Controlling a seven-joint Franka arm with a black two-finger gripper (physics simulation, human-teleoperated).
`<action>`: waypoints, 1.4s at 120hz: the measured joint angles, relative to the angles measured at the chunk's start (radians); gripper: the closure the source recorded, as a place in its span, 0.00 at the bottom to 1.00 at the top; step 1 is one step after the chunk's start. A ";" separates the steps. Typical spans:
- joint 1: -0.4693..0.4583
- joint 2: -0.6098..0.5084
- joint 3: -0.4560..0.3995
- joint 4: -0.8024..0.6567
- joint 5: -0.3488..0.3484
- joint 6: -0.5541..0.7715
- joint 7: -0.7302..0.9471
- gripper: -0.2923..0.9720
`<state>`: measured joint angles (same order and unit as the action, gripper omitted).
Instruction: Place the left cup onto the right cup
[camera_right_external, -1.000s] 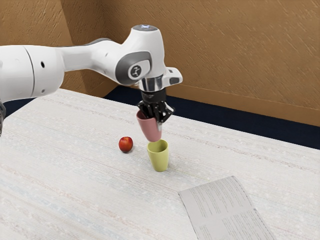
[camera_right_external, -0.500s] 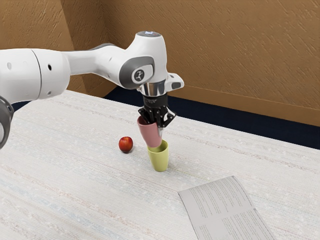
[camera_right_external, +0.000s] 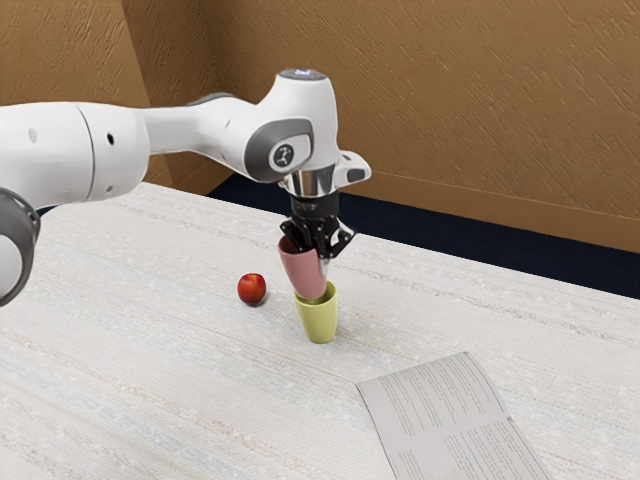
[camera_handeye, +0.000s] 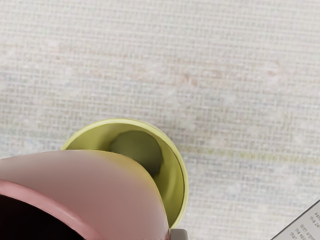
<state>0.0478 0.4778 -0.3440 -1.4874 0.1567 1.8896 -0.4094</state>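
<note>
Exterior view puts the gripper (camera_right_external: 318, 244) clamped on the rim of the pink cup (camera_right_external: 302, 272), which hangs tilted with its base at the mouth of the yellow-green cup (camera_right_external: 318, 316), near the apple (camera_right_external: 252, 289) and to the exterior view's right of it. The carry looks done; the cup is not yet seated, so straightening, lowering and letting go remain.

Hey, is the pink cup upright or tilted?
Tilted: the pink cup leans, its base at the green cup's mouth.
</note>
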 joint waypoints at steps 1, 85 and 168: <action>0.000 0.001 0.000 0.001 0.000 0.000 0.000 0.85; -0.002 0.081 0.000 0.036 0.009 0.037 -0.013 0.62; -0.023 -0.106 0.004 0.030 0.001 0.010 -0.008 0.26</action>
<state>0.0245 0.3723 -0.3399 -1.4574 0.1577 1.8998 -0.4178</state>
